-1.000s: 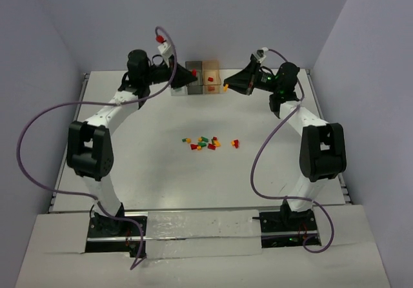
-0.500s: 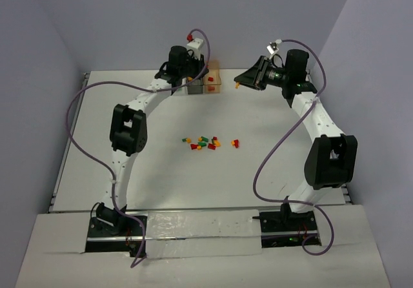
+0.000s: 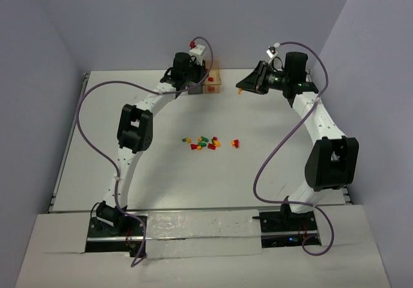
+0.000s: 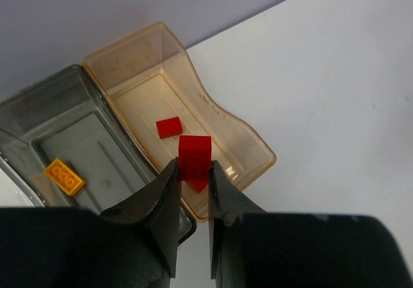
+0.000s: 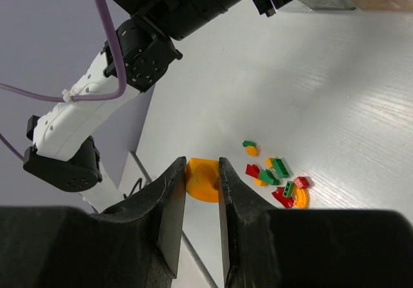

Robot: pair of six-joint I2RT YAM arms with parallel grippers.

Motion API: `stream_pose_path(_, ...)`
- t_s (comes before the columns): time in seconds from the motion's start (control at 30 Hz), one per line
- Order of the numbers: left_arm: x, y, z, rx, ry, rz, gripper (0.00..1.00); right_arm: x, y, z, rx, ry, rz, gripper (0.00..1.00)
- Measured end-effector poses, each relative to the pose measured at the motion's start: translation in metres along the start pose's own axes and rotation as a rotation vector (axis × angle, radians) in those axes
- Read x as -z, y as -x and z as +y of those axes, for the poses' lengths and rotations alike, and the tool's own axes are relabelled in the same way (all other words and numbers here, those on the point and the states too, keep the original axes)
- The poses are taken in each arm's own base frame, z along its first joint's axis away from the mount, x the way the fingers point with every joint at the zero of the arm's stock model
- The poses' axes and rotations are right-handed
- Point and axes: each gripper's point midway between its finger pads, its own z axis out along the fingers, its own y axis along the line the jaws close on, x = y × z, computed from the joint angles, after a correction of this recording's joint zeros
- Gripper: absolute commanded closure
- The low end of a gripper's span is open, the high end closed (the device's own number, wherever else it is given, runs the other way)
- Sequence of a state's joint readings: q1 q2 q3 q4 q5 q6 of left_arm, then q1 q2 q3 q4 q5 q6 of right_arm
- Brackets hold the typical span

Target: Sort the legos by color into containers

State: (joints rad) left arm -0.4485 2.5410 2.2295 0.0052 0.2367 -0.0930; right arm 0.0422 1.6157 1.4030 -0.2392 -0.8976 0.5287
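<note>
Left gripper (image 4: 193, 173): we see it pinching a red lego (image 4: 194, 156) over the orange box (image 4: 139, 94).
Right gripper (image 5: 202, 173): we see it pinching an orange lego (image 5: 203, 183).

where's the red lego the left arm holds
In the left wrist view, the small red plastic lego brick is pinched in the left pincer over the orange-tinted see-through box, near a flat red brick inside.
</note>
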Motion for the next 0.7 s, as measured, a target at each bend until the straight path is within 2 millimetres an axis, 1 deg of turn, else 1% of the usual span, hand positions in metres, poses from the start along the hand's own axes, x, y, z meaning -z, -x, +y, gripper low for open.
stream_pose_path(0.03,-0.001,0.004,-0.001,-0.003,-0.003,-0.011,0.89,0.0,0.001,0.0,0.004,-0.001,-0.001,1.0)
stream_pose_path(0.1,-0.002,0.01,-0.003,-0.008,-0.008,-0.03,0.8,0.0,0.002,0.001,0.008,-0.002,-0.003,1.0)
stream_pose_path(0.17,-0.003,0.014,-0.004,-0.012,-0.011,-0.043,0.65,0.0,0.002,0.0,0.009,-0.007,-0.004,1.0)
stream_pose_path(0.2,-0.003,0.015,-0.005,-0.013,-0.011,-0.045,0.62,0.001,0.002,0.0,0.009,-0.009,-0.004,1.0)
stream_pose_path(0.27,-0.004,0.016,-0.005,-0.016,-0.012,-0.049,0.46,0.001,0.003,0.0,0.013,-0.013,-0.007,1.0)
stream_pose_path(0.33,-0.004,0.017,-0.006,-0.015,-0.012,-0.053,0.4,0.001,0.005,0.001,0.021,-0.015,-0.012,1.0)
stream_pose_path(0.4,-0.004,0.019,-0.006,-0.016,-0.013,-0.06,0.37,0.001,0.007,0.001,0.03,-0.018,-0.016,1.0)
stream_pose_path(0.6,-0.003,0.033,-0.006,-0.025,-0.007,-0.095,0.34,0.002,0.012,-0.002,0.059,-0.045,-0.032,1.0)
stream_pose_path(0.63,-0.003,0.036,-0.004,-0.025,-0.005,-0.103,0.33,0.001,0.013,-0.004,0.069,-0.056,-0.038,1.0)
stream_pose_path(0.7,-0.001,0.04,-0.001,-0.006,-0.002,-0.113,0.25,-0.001,0.021,-0.006,0.104,-0.087,-0.057,1.0)
